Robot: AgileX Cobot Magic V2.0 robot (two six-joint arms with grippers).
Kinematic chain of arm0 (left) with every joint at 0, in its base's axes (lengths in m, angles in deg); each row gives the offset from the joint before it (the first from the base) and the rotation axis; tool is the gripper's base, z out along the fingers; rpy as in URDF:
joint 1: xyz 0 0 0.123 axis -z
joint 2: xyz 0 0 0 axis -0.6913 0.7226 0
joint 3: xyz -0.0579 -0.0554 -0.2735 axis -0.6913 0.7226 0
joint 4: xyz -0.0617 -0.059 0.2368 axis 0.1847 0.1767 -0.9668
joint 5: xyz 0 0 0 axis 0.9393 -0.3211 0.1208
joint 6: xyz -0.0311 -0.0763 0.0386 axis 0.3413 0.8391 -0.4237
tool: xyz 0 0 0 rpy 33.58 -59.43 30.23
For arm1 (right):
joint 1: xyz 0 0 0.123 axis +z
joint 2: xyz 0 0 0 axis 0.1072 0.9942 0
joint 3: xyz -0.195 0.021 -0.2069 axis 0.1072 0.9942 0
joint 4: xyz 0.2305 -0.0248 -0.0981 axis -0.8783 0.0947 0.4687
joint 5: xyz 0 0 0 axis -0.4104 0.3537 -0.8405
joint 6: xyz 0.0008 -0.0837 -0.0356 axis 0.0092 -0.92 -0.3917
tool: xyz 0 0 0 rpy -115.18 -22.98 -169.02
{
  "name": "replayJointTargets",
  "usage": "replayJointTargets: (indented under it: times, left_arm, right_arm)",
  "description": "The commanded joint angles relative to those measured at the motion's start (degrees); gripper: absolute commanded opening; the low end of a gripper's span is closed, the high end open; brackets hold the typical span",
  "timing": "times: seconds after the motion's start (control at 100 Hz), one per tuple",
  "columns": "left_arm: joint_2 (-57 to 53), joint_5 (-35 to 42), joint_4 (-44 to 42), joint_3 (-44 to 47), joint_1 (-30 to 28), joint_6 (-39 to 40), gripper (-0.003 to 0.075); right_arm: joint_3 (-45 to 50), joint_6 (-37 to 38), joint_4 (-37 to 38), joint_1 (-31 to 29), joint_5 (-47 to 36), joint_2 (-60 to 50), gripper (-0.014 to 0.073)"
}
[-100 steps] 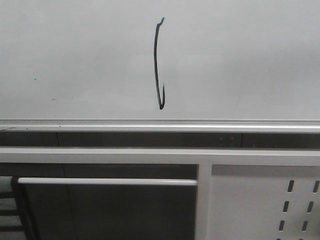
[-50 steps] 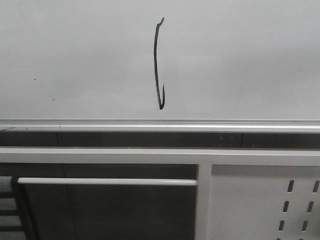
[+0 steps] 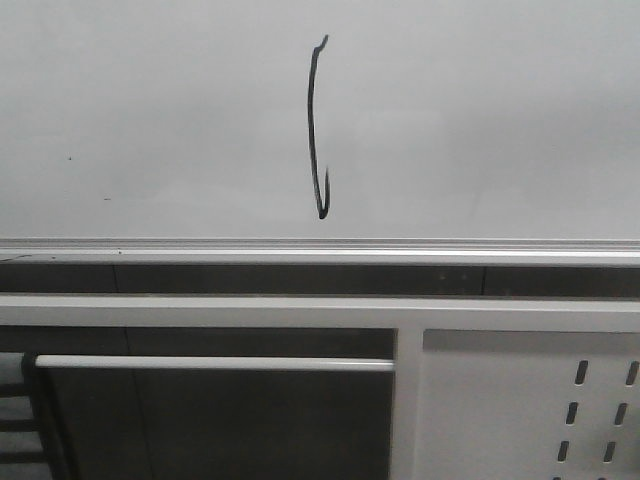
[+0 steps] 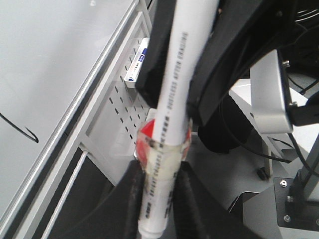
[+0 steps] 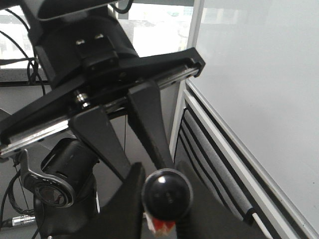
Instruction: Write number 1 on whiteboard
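Observation:
The number 1 (image 3: 312, 130) is a thin black bowed stroke on the whiteboard (image 3: 480, 120); its lower hook also shows in the left wrist view (image 4: 27, 133). No gripper shows in the front view. My left gripper (image 4: 158, 199) is shut on the taped barrel of a white marker pen (image 4: 174, 84), away from the board. The right gripper's fingers (image 4: 154, 55) flank the pen's far end. In the right wrist view my right gripper (image 5: 164, 196) is shut on the pen's black cap (image 5: 167, 191), seen end-on, with red tape below it.
A silver rail (image 3: 400, 246) runs along the board's lower edge. Below it are a white perforated panel (image 3: 500, 400) and a white bar (image 3: 200, 363). A spare marker (image 4: 137, 62) sits in a holder on the panel. Cables and a stand lie behind the arms.

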Motion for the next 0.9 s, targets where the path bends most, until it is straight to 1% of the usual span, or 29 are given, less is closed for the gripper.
replayJointTargets:
  times: [0.0,0.16,0.23,0.28,0.42,0.53,0.6,0.64,0.67,0.71,0.72,0.74,0.79,0.89]
  left_arm:
    - [0.8,5.5,2.1,-1.8,0.1,2.2,-0.0018]
    - [0.8,6.6,2.1,-1.8,0.1,2.2,-0.0018]
    - [0.8,7.3,1.9,-1.8,0.1,2.2,-0.0018]
    - [0.8,8.2,1.9,-1.7,0.1,2.2,-0.0018]
    - [0.8,11.4,2.1,-0.9,0.1,2.2,-0.0018]
    - [0.8,17.3,4.7,0.7,0.1,2.2,-0.0018]
    - [0.8,23.5,9.2,2.7,0.1,2.2,-0.0018]
    - [0.8,27.6,12.1,4.1,0.1,2.2,-0.0018]
    - [0.8,30.4,13.8,5.1,0.1,2.2,-0.0018]
    - [0.8,34.6,15.9,6.5,0.1,2.2,-0.0018]
    - [0.8,35.3,16.1,7.0,0.1,2.2,-0.0018]
    - [0.8,37.5,17.0,7.5,0.1,2.2,-0.0018]
    - [0.8,42.3,18.9,9.5,0.1,2.2,-0.0018]
    - [1.1,50.3,20.7,12.7,0.1,2.2,-0.0018]
  right_arm:
    - [-1.8,-1.0,2.3,0.0,0.3,-0.8,0.0110]
    - [-1.8,-1.0,2.3,0.0,-0.8,-0.8,0.0323]
    - [-1.8,-1.0,2.3,0.0,-2.4,-0.8,0.0384]
    - [-1.8,-1.0,2.3,0.0,-3.9,-0.8,0.0402]
    - [-1.8,-1.0,2.0,0.0,-9.3,-1.7,0.0400]
    - [-1.8,-1.0,1.1,0.0,-11.0,-4.6,0.0397]
    - [-1.8,-1.1,-0.4,0.0,-12.1,-7.0,0.0352]
    - [-1.8,-1.5,-1.9,0.0,-12.7,-8.2,0.0288]
    - [-1.8,-2.2,-3.1,0.0,-13.1,-9.5,0.0232]
    - [-1.6,-3.8,-4.9,0.0,-13.7,-10.9,0.0134]
    - [-1.6,-4.2,-5.2,0.0,-13.7,-11.4,0.0099]
    - [-1.5,-5.1,-6.0,0.0,-13.9,-12.2,0.0063]
    - [-0.8,-7.8,-7.8,0.0,-13.9,-14.1,-0.0080]
    - [1.0,-10.2,-10.0,0.0,-14.8,-17.8,-0.0067]
